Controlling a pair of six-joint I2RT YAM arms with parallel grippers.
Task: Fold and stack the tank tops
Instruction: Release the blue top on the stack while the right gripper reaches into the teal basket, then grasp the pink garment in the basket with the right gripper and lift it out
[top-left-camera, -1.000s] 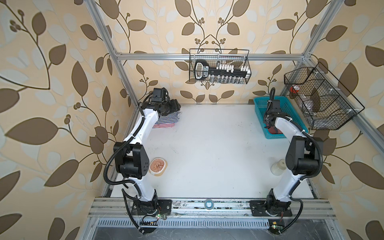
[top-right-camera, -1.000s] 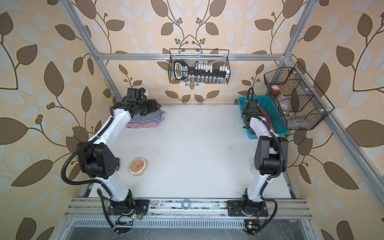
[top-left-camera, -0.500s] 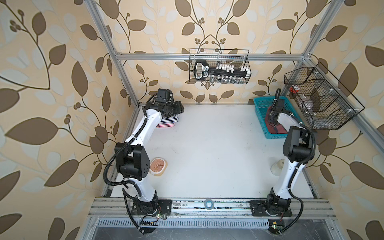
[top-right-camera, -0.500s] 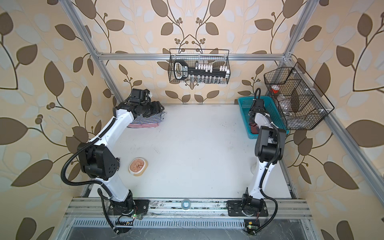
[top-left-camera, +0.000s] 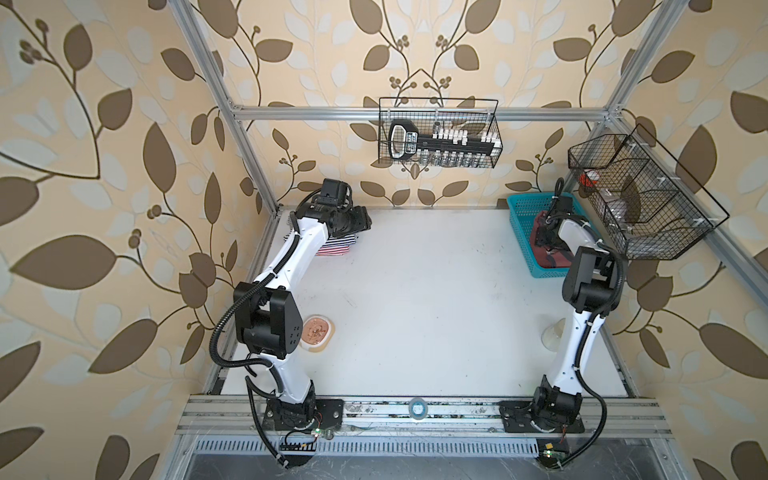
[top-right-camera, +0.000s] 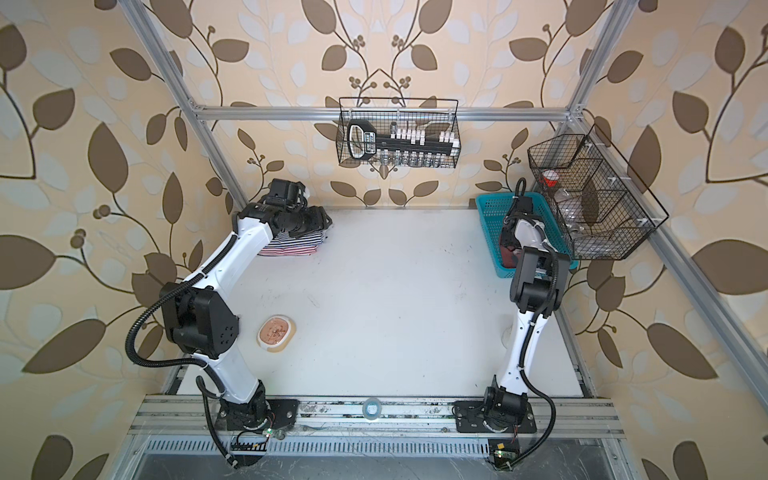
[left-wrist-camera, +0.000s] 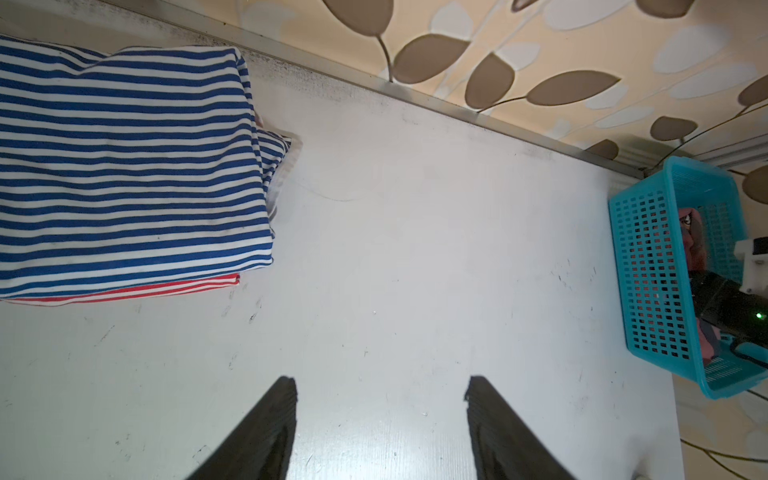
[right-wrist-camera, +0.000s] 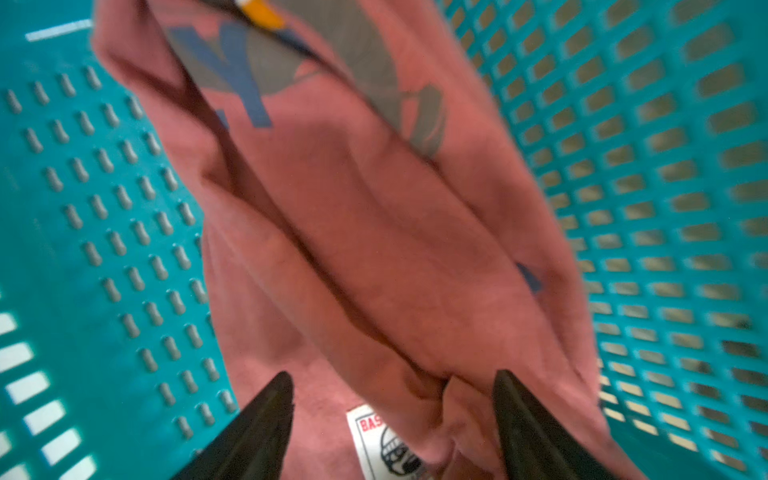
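Left gripper (left-wrist-camera: 380, 419): on the wrist feed I see its two black ribbed fingers (left-wrist-camera: 274, 424) set well apart over the bare white table (left-wrist-camera: 415, 270), which is matte, scuffed and speckled with dark marks. Nothing sits between them. Off to one side of the fingers and not touching them lies the navy-white striped top (left-wrist-camera: 124, 166), soft knit folded into a plump rectangle with one rumpled end. It rests on the red-white striped top (left-wrist-camera: 124, 291), of which only a thin edge shows underneath. In both top views that stack sits in the far left corner, partly under my left arm. Right gripper (right-wrist-camera: 392, 415): down inside the teal basket (right-wrist-camera: 665, 208), hard plastic with slotted walls and a dimpled floor. Its jaws are spread wide too. The dusty red top (right-wrist-camera: 374, 249) lies crumpled in the basket in long soft ridges, with a grey and blue print and a white badge patch with red lettering. One ridge of the cloth runs into the gap between the fingertips. The feed is blurred, and I cannot tell whether the tips touch the cloth.
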